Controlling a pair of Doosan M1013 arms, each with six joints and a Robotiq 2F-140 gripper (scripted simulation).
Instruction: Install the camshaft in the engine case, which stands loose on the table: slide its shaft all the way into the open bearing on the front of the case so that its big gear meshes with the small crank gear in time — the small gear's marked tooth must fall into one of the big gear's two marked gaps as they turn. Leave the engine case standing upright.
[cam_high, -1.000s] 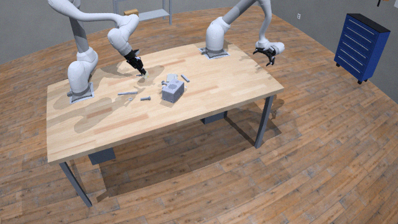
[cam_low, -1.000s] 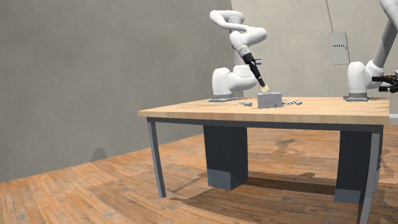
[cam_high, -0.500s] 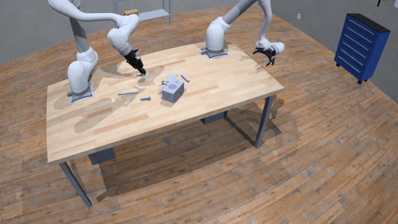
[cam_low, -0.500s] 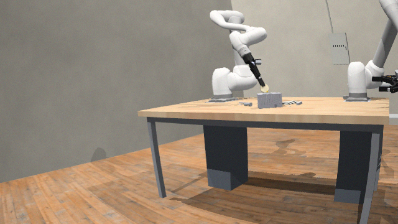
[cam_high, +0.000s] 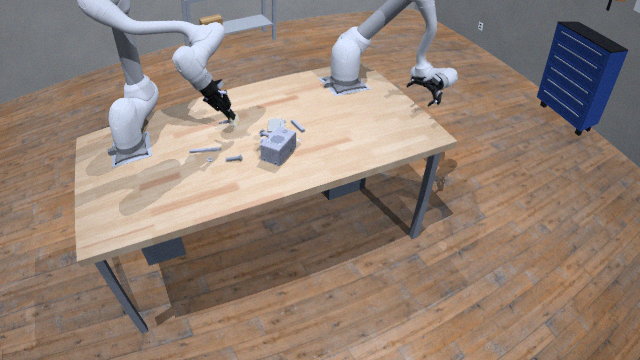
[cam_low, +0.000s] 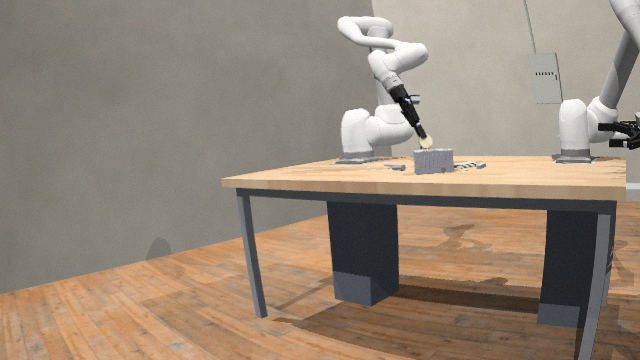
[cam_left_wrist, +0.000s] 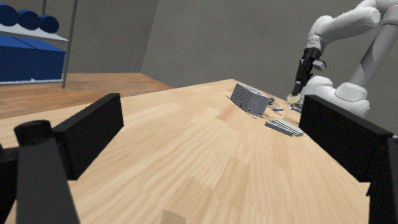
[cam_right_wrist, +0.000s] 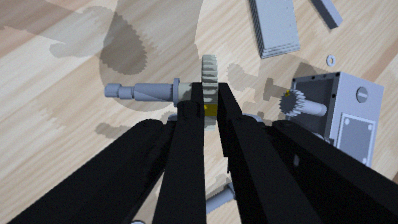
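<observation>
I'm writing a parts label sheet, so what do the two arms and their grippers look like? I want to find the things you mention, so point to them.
Both arms are glossy white with smooth, rounded tubular links and grey collars at their feet. The left gripper (cam_high: 424, 94) (cam_left_wrist: 211, 110) and right gripper (cam_high: 233, 120) (cam_low: 424, 137) (cam_right_wrist: 209, 98) are black and angular, with flat, blocky finger pads. I can make out no cables or lettering.

There were two robot arms, two grippers (one left gripper, one right gripper) and one table. The parts included one engine case, one big gear and one small gear. Around the room, one blue drawer cabinet, one wall outlet, one gray wall box and three blue round things on a shelf showed.
</observation>
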